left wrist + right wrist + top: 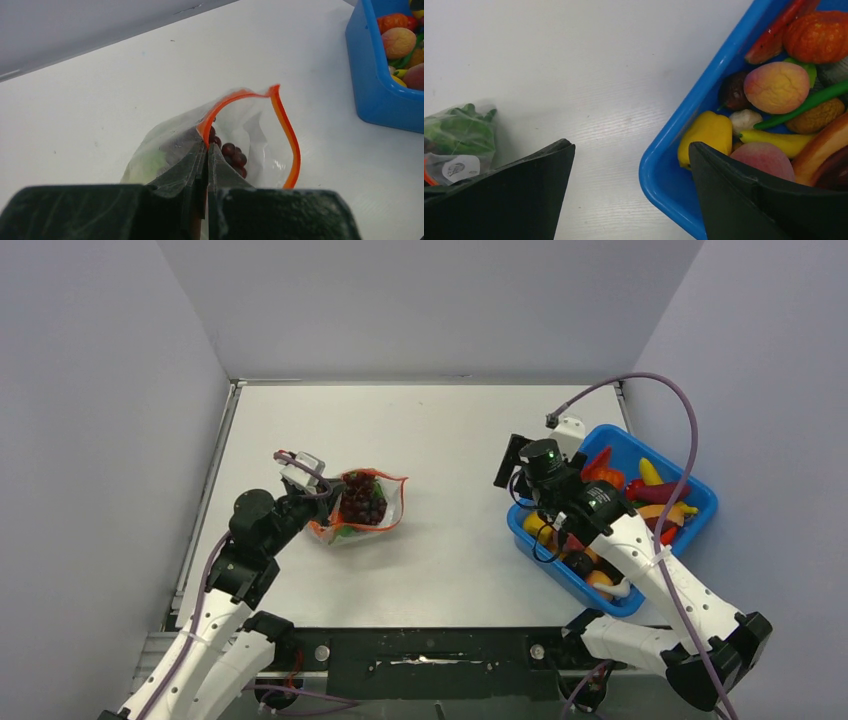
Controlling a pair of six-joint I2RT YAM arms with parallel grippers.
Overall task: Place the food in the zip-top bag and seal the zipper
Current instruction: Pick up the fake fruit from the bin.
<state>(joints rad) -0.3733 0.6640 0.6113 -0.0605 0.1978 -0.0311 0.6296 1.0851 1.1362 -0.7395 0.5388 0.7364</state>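
Note:
The zip-top bag point(372, 512) is held up over the table left of centre with its mouth open. Its orange-red zipper point(288, 131) curves round the opening. Dark purple grapes point(236, 156) and a green lettuce leaf point(145, 165) are inside it. My left gripper point(206, 146) is shut on the zipper edge at the bag's near left side; it also shows in the top view point(318, 504). My right gripper point(515, 462) is open and empty, and in its wrist view point(630, 146) it hovers over the blue bin's left corner. The bag also shows in the right wrist view point(459, 131).
The blue bin point(702, 496) at the right holds the remaining toy food, among it a peach point(776, 86), a yellow pepper point(706, 132) and an orange pumpkin point(819, 35). The bin also shows in the left wrist view point(375, 90). Walls enclose the table at the left, back and right.

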